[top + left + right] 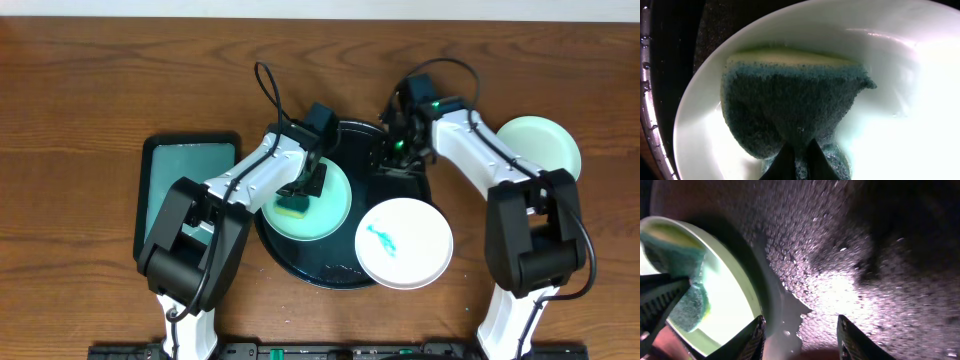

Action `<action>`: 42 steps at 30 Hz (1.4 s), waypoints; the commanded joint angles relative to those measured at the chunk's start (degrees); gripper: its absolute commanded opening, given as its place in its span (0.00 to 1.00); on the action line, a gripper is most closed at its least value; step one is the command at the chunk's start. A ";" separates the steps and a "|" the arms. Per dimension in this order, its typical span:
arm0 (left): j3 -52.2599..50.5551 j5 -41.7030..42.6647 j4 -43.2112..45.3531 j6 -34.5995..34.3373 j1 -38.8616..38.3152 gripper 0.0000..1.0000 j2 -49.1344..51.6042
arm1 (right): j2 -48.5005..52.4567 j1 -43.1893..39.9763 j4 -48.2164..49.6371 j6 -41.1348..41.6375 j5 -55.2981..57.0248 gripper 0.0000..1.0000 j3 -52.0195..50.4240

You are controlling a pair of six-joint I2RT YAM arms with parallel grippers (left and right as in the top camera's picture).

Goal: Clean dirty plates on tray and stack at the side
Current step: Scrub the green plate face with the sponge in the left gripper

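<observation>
A mint-green plate (pixel 335 205) lies on the left part of the round black tray (pixel 345 272). My left gripper (pixel 309 182) is shut on a yellow and teal sponge (pixel 292 209) and presses it onto this plate. In the left wrist view the sponge (pixel 790 97) covers the plate's (pixel 900 75) middle, with the fingertips (pixel 798 161) pinched on it. A white plate (pixel 415 225) with a teal smear (pixel 381 240) overlaps the tray's front right rim. A second mint-green plate (pixel 540 146) lies on the table at the far right. My right gripper (pixel 396 152) is open and empty over the tray's back right part.
A dark green rectangular tray (pixel 188 185) lies left of the black tray. In the right wrist view the open fingers (pixel 802 339) hang over the wet black tray floor (pixel 850 255), with the mint plate's rim (pixel 747 287) and the sponge (pixel 687 305) at the left.
</observation>
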 commanded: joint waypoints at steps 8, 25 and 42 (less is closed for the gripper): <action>-3.21 11.69 0.85 -0.50 -1.97 0.07 3.82 | -1.92 1.99 -1.29 -8.28 -6.08 0.49 0.83; -3.21 11.69 0.76 -0.50 -1.97 0.07 3.82 | -1.44 8.63 10.99 -2.47 -2.78 0.47 -8.00; -3.21 11.72 -0.04 -0.52 -1.97 0.07 3.82 | -1.44 12.72 25.00 9.81 -3.10 0.22 -17.16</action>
